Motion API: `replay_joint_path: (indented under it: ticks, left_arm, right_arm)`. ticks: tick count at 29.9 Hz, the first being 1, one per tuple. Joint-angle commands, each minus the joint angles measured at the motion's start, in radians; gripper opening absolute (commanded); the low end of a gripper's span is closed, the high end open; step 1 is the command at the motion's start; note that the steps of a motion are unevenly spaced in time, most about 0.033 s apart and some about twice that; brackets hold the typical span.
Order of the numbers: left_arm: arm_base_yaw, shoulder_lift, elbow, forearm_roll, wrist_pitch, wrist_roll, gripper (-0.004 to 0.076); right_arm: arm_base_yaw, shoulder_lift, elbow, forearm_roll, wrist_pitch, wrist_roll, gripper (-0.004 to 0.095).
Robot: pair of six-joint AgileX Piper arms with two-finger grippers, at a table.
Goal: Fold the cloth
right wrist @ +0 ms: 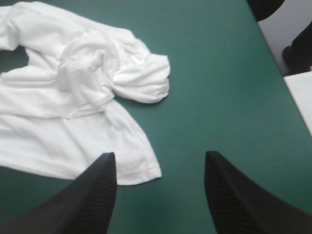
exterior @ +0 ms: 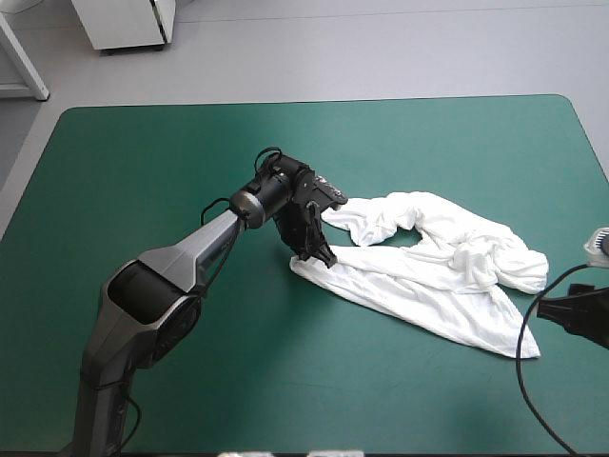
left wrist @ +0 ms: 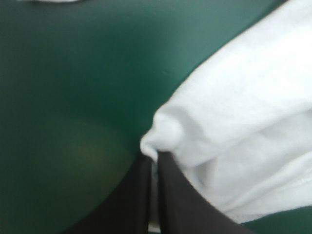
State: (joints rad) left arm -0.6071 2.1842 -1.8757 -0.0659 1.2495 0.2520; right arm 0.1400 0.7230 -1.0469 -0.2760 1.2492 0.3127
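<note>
The white T-shirt (exterior: 433,267) lies crumpled and partly spread right of the table's middle. My left gripper (exterior: 324,257) is down at the shirt's left corner, shut on the T-shirt. In the left wrist view a pinch of the T-shirt (left wrist: 168,134) bulges just past the nearly closed fingertips (left wrist: 146,163). My right gripper (right wrist: 160,161) stands open above the teal-green cover, just off the T-shirt's (right wrist: 73,102) near right corner, nothing between its fingers. In the high view the right gripper's fingers show at the right edge.
The teal-green cover (exterior: 190,190) lies bare to the left of and behind the shirt. The table's right edge (right wrist: 273,53) runs close beside my right gripper.
</note>
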Motion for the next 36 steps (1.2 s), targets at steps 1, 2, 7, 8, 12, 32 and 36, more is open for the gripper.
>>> replay_joint_path:
  ticks: [1, 2, 7, 8, 12, 32, 36]
  left_arm:
    - [-0.019, -0.005, 0.005, -0.094, 0.038, -0.001, -0.0008]
    - [-0.019, -0.005, 0.005, -0.098, 0.038, -0.001, -0.0008]
    - [-0.019, -0.006, 0.005, -0.129, 0.038, -0.001, -0.0008]
    - [-0.019, -0.006, 0.005, -0.135, 0.038, -0.001, -0.0008]
    - [-0.019, -0.006, 0.005, -0.153, 0.038, -0.001, -0.0008]
    - [-0.019, -0.006, 0.005, -0.174, 0.036, 0.007, -0.0008]
    - [-0.019, -0.006, 0.005, -0.176, 0.032, 0.007, -0.0008]
  right_arm:
    - [-0.001, 0.050, 0.019, 0.061, 0.001, 0.002, 0.0509]
    - [-0.001, 0.073, 0.034, 0.068, 0.001, 0.002, 0.0509]
    - [-0.003, 0.187, 0.071, 0.026, 0.001, 0.006, 0.0513]
    - [-0.008, 0.205, 0.077, 0.024, -0.001, 0.006, 0.0513]
    - [-0.083, 0.255, 0.131, 0.028, -0.017, -0.031, 0.0513]
    - [-0.289, 0.579, 0.292, 0.256, -0.334, -0.142, 0.0513]
    - [-0.289, 0.629, 0.324, 0.260, -0.385, -0.142, 0.0513]
